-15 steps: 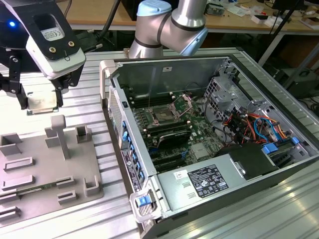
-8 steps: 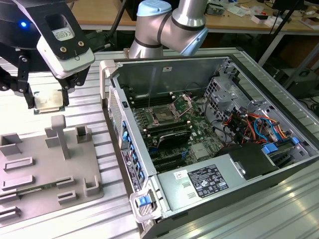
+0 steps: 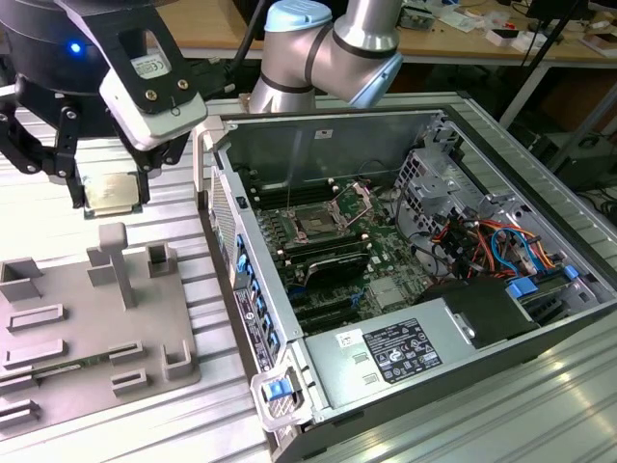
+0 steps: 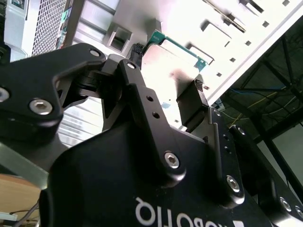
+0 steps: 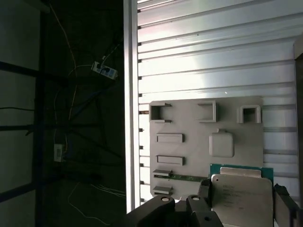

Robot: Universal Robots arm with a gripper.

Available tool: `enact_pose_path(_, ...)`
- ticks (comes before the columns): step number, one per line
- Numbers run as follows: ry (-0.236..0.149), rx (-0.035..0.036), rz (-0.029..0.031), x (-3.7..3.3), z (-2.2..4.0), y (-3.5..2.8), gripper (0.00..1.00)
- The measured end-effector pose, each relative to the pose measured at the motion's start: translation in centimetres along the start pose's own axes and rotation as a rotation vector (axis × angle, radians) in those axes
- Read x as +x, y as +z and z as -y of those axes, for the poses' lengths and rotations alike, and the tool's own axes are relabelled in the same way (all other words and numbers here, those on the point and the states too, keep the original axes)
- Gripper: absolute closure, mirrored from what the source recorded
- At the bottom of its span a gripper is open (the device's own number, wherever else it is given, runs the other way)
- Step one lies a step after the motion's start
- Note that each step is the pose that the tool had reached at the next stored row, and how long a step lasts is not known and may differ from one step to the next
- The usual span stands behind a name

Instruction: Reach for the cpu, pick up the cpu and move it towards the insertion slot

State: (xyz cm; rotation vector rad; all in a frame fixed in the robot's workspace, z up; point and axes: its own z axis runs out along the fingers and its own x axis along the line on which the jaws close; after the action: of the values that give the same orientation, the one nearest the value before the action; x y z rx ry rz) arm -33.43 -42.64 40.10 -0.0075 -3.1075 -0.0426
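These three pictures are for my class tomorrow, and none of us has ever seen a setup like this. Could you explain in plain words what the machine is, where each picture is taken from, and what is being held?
The machine is a robot arm with a gripper at its end. The exterior view comes from a camera standing off the arm. Both wrist views come from cameras riding on the arm, looking past the gripper.

The gripper holds the cpu, a flat silvery chip with a green rim, pinched between its black fingers and lifted above a grey fixture plate with raised holders. The first wrist view shows the chip over that plate.

At the exterior view's right lies an opened computer case. Its insertion slot, a metal-framed square socket on the board, stands empty.
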Motion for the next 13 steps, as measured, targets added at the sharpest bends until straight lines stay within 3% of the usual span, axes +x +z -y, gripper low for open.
enact_pose_path(13,0.000,0.0001,-0.0001,-1.43,-0.01,-0.05,0.45)
